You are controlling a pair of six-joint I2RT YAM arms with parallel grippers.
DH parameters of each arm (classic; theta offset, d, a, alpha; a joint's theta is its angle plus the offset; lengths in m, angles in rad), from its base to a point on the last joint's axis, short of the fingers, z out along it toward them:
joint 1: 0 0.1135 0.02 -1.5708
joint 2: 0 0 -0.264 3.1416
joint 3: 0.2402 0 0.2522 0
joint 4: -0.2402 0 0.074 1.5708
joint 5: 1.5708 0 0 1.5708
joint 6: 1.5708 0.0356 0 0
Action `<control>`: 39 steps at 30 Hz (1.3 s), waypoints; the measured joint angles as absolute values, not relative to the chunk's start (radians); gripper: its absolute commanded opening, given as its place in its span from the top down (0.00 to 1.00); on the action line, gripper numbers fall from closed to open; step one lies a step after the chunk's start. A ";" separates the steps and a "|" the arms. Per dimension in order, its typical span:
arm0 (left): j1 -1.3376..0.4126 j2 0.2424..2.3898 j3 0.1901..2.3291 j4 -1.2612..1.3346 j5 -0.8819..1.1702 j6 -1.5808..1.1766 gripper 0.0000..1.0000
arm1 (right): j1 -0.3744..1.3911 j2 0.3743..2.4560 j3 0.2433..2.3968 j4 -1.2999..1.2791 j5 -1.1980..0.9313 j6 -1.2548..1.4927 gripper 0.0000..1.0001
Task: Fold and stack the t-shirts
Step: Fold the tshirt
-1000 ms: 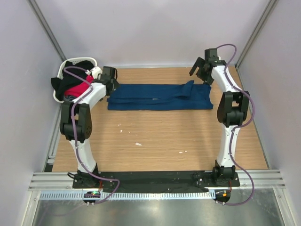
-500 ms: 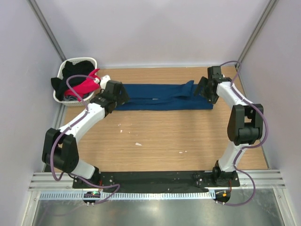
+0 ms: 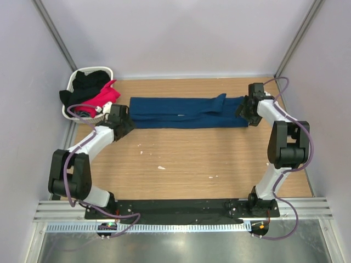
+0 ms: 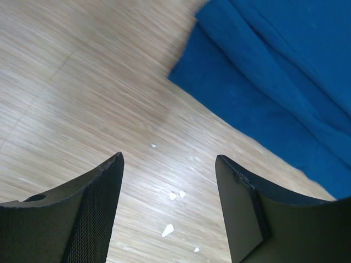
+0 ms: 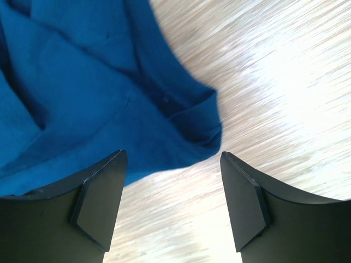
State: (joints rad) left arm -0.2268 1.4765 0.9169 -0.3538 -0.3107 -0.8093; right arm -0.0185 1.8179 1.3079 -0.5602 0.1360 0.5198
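**A:** Top external view first: how many shirts do you count?

**B:** One navy shirt point(image 3: 186, 112) lies on the counter point(image 3: 186, 164), folded into a long strip across the far half. One pink shirt point(image 3: 107, 94) and some black cloth point(image 3: 88, 82) sit in the single white basket point(image 3: 94, 68) at the far left corner. I cannot tell whether the black is one shirt or several.

**A:** And the two arms?

**B:** The left arm point(image 3: 96, 139) reaches to the strip's left end. The right arm point(image 3: 277, 118) reaches to its right end.

**A:** What about the jaws?

**B:** The left jaws stand wide. Only bare counter and a few white flecks point(image 4: 167, 230) show between them, and the shirt's corner lies just ahead of them, not touching. The right jaws stand wide too and hold nothing. The shirt's right corner shows in the gap between them, but I cannot tell whether they touch the cloth.
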 measured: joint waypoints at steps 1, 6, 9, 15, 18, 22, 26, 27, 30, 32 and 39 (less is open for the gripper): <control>-0.207 1.478 0.907 -0.340 -0.300 -0.812 0.33 | -0.024 1.818 1.308 -0.556 0.138 0.521 0.26; -0.139 1.538 0.895 -0.263 -0.245 -0.821 0.37 | -0.044 1.817 1.289 -0.532 0.146 0.525 0.28; -0.135 1.605 0.912 -0.237 -0.223 -0.822 0.39 | -0.052 1.817 1.264 -0.527 0.146 0.526 0.31; -0.133 1.677 0.944 -0.198 -0.220 -0.823 0.44 | -0.073 1.813 1.224 -0.519 0.145 0.529 0.34; -0.127 1.698 0.957 -0.172 -0.221 -0.822 0.46 | -0.081 1.812 1.218 -0.510 0.143 0.530 0.36; -0.122 1.723 0.967 -0.144 -0.221 -0.820 0.48 | -0.086 1.812 1.211 -0.494 0.134 0.533 0.37; -0.122 1.743 0.968 -0.125 -0.222 -0.812 0.53 | -0.086 1.810 1.194 -0.478 0.129 0.533 0.39; -0.122 1.748 0.968 -0.122 -0.224 -0.810 0.55 | -0.086 1.810 1.190 -0.475 0.128 0.533 0.39; -0.120 1.755 0.971 -0.109 -0.234 -0.807 0.66 | -0.085 1.810 1.179 -0.468 0.119 0.539 0.43; -0.118 1.765 0.971 -0.102 -0.241 -0.807 0.77 | -0.085 1.810 1.175 -0.464 0.113 0.546 0.44; -0.117 1.782 0.976 -0.076 -0.253 -0.805 1.00 | -0.085 1.810 1.148 -0.439 0.116 0.562 0.66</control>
State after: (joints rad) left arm -0.1173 1.7824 0.9760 -0.0765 -0.2535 -0.8055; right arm -0.0853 1.8103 1.1481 -0.4389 0.1162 0.5617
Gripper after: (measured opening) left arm 0.016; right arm 0.427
